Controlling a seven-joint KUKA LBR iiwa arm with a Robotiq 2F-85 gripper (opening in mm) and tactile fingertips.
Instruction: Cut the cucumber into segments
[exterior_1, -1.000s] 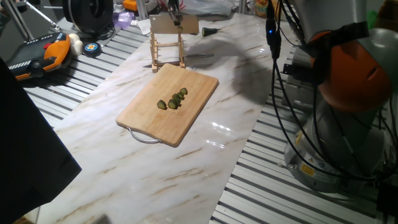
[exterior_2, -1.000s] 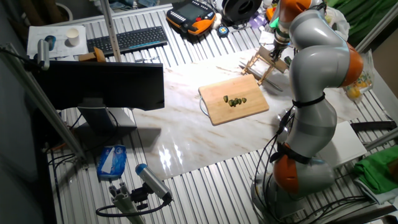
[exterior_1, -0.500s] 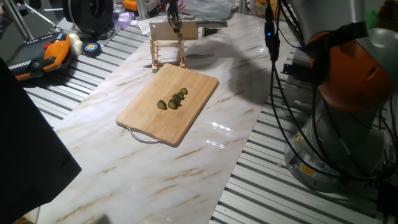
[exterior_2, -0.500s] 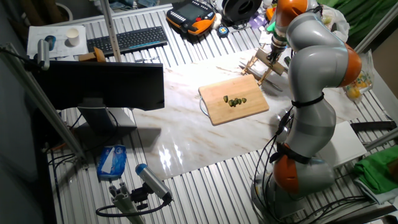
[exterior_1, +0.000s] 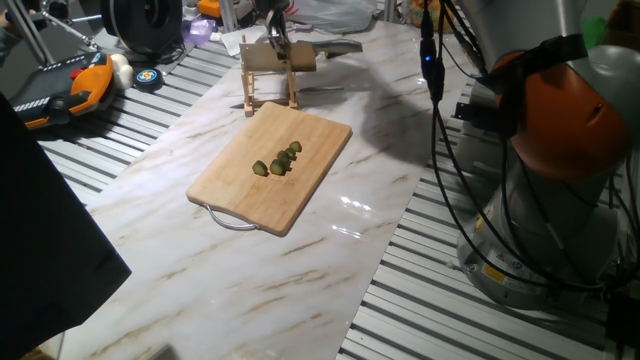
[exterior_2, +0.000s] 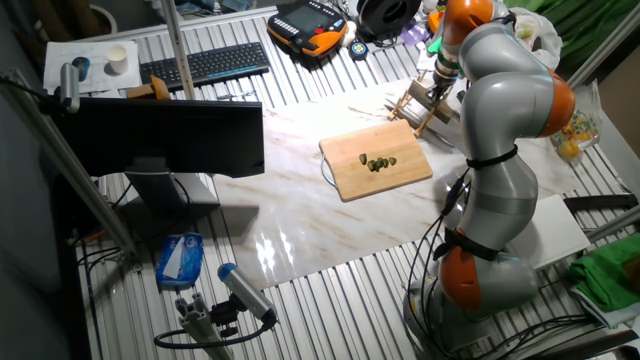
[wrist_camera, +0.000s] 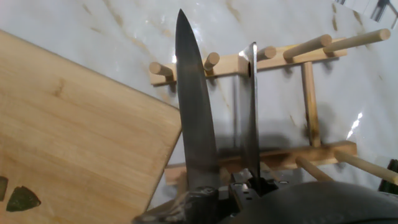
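Observation:
Several small dark green cucumber segments (exterior_1: 278, 160) lie together in the middle of the wooden cutting board (exterior_1: 240, 190); they also show in the other fixed view (exterior_2: 378, 162), and one (wrist_camera: 22, 198) shows at the bottom left of the hand view. No uncut cucumber shows. My gripper (exterior_1: 276, 30) is shut on a knife (wrist_camera: 194, 118), with its blade hanging at the wooden rack (exterior_1: 268, 85) just behind the board. In the hand view a blade points up beside the held knife's blade (wrist_camera: 250, 112), seen edge-on, over the rack's pegs (wrist_camera: 267, 59).
An orange-black teach pendant (exterior_1: 70, 85) and a tape roll (exterior_1: 147, 77) lie at the back left. The arm's base (exterior_1: 560, 200) and hanging cables (exterior_1: 440, 120) stand at the right. A keyboard (exterior_2: 205, 65) and a monitor (exterior_2: 170, 140) stand beyond the marble top.
My gripper has lowered the knife toward the wooden rack. The segments and the board have not moved.

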